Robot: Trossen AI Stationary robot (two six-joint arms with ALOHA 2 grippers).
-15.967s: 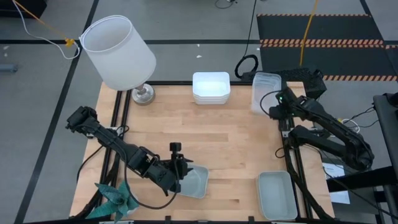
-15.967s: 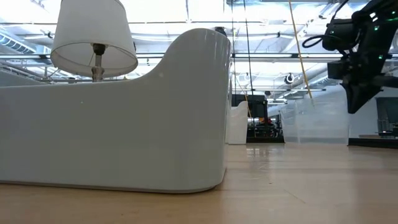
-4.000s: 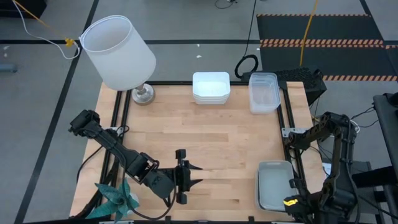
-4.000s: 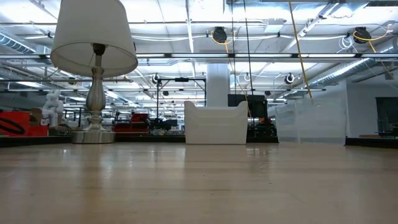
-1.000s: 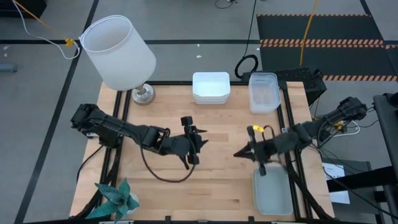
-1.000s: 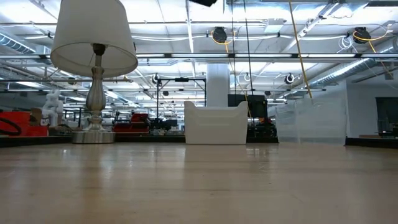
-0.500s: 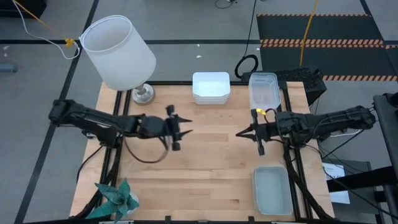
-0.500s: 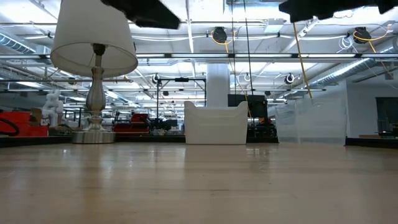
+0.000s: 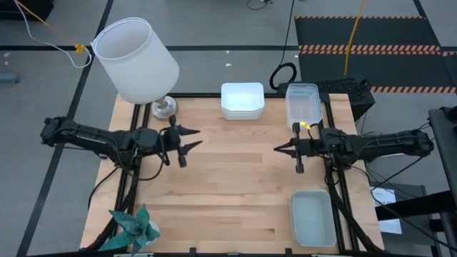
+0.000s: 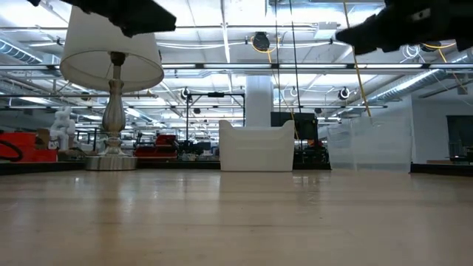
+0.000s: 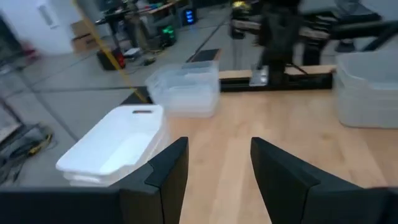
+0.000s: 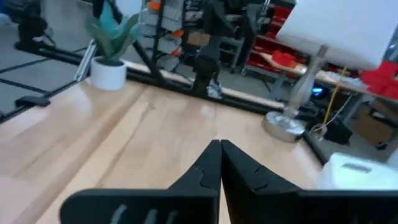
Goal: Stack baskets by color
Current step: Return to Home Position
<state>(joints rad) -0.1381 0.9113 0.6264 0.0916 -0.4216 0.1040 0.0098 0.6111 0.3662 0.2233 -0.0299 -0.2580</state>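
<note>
White lamp on wooden table, back left corner; teal plant beside front left.

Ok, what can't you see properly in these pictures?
How many opaque white rectangular plastic bins are stacked: high view looks straight down on them.
Translucent grey plastic bins: left wrist view's edge cuts them off.
Left gripper and right gripper: low view's edges cut them off.

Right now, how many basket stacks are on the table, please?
3: white stack at the far edge, clear stack to its right, grey stack at the near right corner.
</note>
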